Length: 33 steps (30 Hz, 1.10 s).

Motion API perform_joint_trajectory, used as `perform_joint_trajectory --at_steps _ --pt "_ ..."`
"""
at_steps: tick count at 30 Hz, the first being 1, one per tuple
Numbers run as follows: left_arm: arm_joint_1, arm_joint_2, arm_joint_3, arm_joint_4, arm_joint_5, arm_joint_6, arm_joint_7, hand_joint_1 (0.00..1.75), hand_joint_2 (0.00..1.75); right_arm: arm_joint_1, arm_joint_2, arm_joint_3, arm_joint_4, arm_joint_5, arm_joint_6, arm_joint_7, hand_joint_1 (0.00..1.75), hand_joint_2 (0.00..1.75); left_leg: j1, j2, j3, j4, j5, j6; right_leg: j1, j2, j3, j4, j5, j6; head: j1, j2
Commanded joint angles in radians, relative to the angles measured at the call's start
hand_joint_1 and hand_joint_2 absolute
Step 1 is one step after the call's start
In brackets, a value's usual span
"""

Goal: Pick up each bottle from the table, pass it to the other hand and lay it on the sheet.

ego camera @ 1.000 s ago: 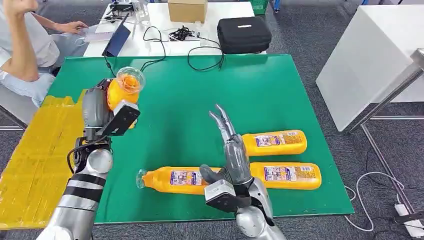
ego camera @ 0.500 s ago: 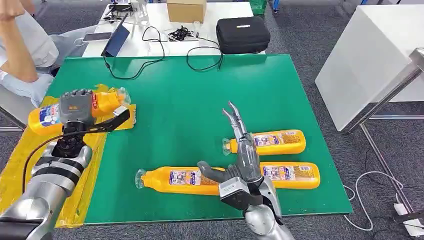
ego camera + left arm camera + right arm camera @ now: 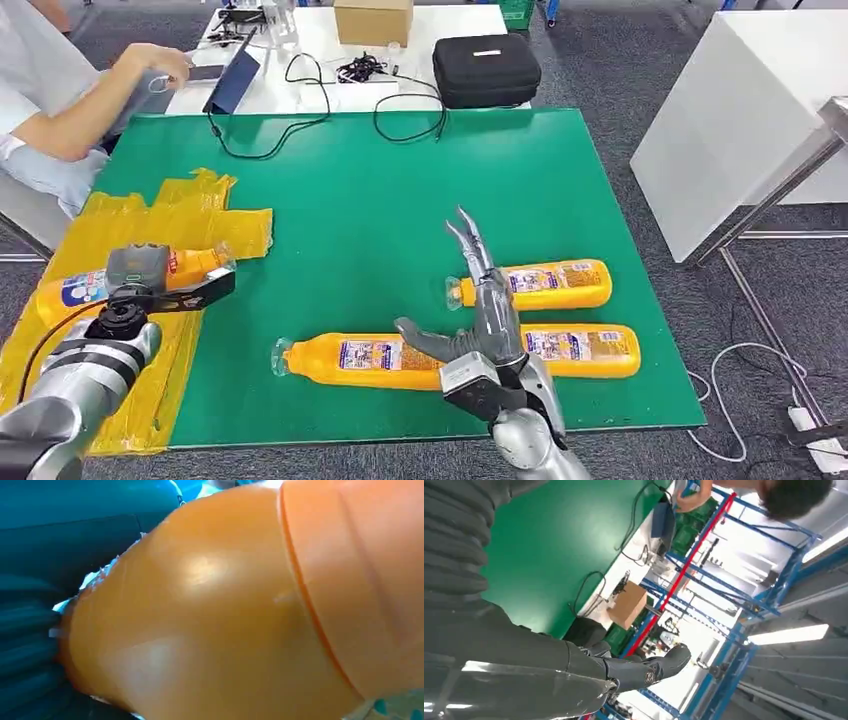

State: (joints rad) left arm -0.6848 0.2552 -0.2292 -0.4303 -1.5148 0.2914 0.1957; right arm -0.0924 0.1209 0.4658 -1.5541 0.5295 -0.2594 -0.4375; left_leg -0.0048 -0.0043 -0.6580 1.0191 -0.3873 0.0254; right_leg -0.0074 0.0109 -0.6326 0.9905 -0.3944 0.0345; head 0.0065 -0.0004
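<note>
Gripping an orange bottle (image 3: 75, 285), the left robot hand (image 3: 140, 270) is held low over the yellow sheet (image 3: 150, 215) at the tabletop's (image 3: 380, 170) left edge. Three bottles (image 3: 540, 284) are left lying on the green surface, beside the right robot hand (image 3: 480, 320), fingers spread, nothing held.

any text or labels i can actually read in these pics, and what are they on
None can be read.
Held bottle in the left hand: blue-and-white label, too blurred.
Three bottles on the green table, e.g.: printed labels, too small.
Black case: pale tag, too small.
</note>
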Motion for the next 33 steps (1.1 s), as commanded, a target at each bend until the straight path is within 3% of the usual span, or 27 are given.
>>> perform_joint_trajectory --at_steps 1,11,15,21,23,24,27,28,29,31,33 --pt "0.001 -0.078 0.104 0.081 0.037 0.010 -0.068 0.00 1.75 -0.042 -0.015 0.012 0.101 0.025 0.011 0.023 0.00 1.75 0.001 0.000 0.007 -0.002 -0.001 -0.001 0.001 -0.001 0.007 -0.002 -0.001 -0.001 0.000 0.000" --pt "0.045 -0.119 0.268 -0.022 0.154 0.298 -0.171 0.00 1.75 -0.061 -0.034 0.060 0.161 0.103 0.024 0.066 0.00 1.75 0.001 -0.003 0.006 -0.001 -0.002 -0.001 0.001 -0.002 0.008 -0.002 -0.002 0.000 0.000 0.000" --pt "0.062 -0.144 0.331 -0.070 0.240 0.358 -0.271 0.00 1.75 -0.066 -0.037 0.065 0.166 0.109 0.025 0.074 0.00 1.75 0.001 -0.002 0.006 -0.001 -0.002 -0.002 0.001 -0.002 0.007 -0.001 -0.002 -0.001 0.000 0.000" --pt "0.063 -0.146 0.331 -0.072 0.241 0.356 -0.272 0.00 1.75 -0.066 -0.038 0.064 0.167 0.109 0.025 0.073 0.00 1.75 0.001 -0.003 0.003 -0.001 -0.001 -0.001 0.001 -0.002 0.004 -0.001 -0.001 0.000 0.000 0.000" --pt "0.073 -0.162 0.360 -0.101 0.298 0.371 -0.334 0.00 1.75 -0.067 -0.040 0.066 0.171 0.115 0.029 0.081 0.00 1.75 0.001 -0.002 0.003 0.000 -0.001 -0.001 0.001 -0.001 0.004 -0.001 -0.001 0.000 0.000 0.000" --pt "0.083 -0.181 0.387 -0.137 0.374 0.356 -0.403 0.00 1.75 -0.067 -0.042 0.069 0.174 0.122 0.034 0.086 0.00 0.00 0.002 -0.002 0.006 0.000 -0.002 -0.002 0.002 -0.002 0.007 -0.001 -0.002 -0.001 0.000 0.000" --pt "0.126 -0.238 0.422 -0.293 0.578 0.257 -0.554 0.00 1.75 -0.062 -0.050 0.078 0.178 0.127 0.066 0.092 0.00 0.00 0.001 -0.004 0.003 0.000 -0.001 -0.001 0.001 -0.004 0.005 -0.001 -0.002 0.000 0.000 0.000" --pt "0.170 -0.276 0.440 -0.442 0.786 0.096 -0.653 0.00 1.75 -0.058 -0.058 0.087 0.179 0.120 0.098 0.080 0.00 0.00 0.001 -0.004 0.001 0.000 0.000 -0.001 0.001 -0.004 0.003 -0.001 -0.001 0.000 0.000 0.000" --pt "0.206 -0.293 0.435 -0.555 0.896 0.004 -0.678 0.00 1.75 -0.057 -0.066 0.097 0.181 0.099 0.142 0.064 0.00 0.00 0.001 -0.005 0.003 0.000 -0.001 -0.001 0.001 -0.005 0.005 -0.002 -0.002 0.000 0.000 0.000" --pt "0.242 -0.294 0.409 -0.653 0.905 -0.019 -0.626 0.00 1.75 -0.055 -0.064 0.096 0.186 0.099 0.143 0.064 0.00 0.00 0.002 -0.005 0.004 0.001 -0.002 -0.001 0.002 -0.005 0.006 -0.001 -0.003 0.000 0.000 0.000" --pt "0.280 -0.302 0.401 -0.767 1.057 -0.105 -0.701 0.00 1.75 -0.059 -0.080 0.115 0.193 0.077 0.196 0.040 0.00 0.00 0.001 -0.003 0.004 0.001 -0.003 -0.001 0.002 -0.003 0.006 -0.001 -0.003 0.000 0.000 0.000"
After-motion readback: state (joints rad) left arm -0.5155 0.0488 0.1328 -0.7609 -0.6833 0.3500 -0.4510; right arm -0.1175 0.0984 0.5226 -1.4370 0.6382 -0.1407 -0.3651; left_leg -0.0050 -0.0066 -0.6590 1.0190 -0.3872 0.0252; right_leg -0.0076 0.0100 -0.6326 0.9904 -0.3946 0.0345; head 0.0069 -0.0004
